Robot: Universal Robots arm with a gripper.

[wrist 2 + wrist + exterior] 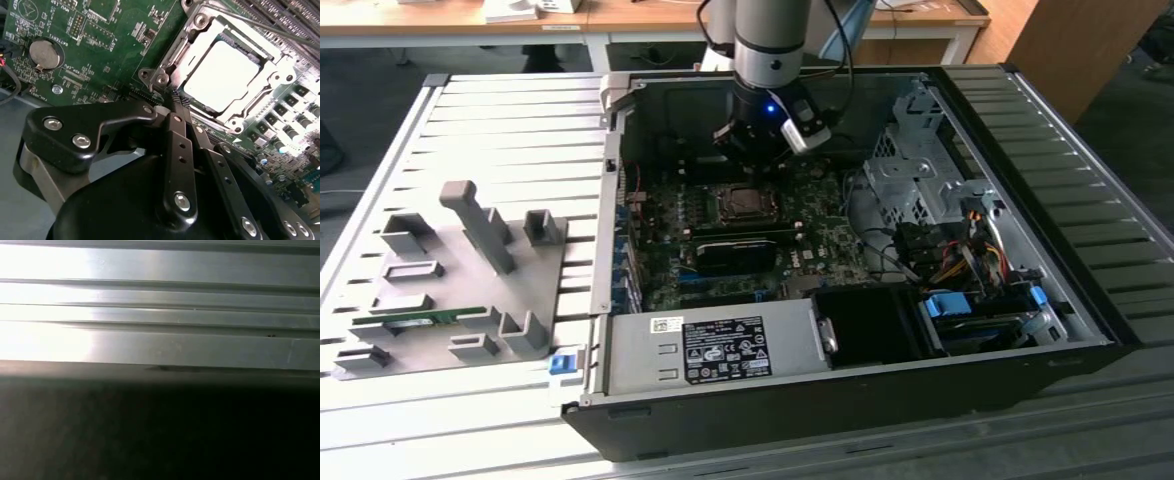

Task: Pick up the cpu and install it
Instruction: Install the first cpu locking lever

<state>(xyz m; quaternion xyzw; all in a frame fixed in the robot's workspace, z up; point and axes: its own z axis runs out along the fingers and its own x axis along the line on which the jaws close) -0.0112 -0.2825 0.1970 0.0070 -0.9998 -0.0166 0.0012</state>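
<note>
Cpu (pixel 222 75) sits seated in socket (pixel 225 70) on motherboard (pixel 100 30); gripper (pixel 175 102) fingers (pixel 176 145) pressed together, holding nothing, just beside socket; arm (pixel 767 40) above socket in pc case (pixel 987 110).

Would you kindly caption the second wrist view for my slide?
Gripper poised beside the motherboard socket, where the shiny cpu sits.

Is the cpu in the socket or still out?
In. In the second wrist view the cpu lies flat inside the socket frame, apart from the gripper.
</note>
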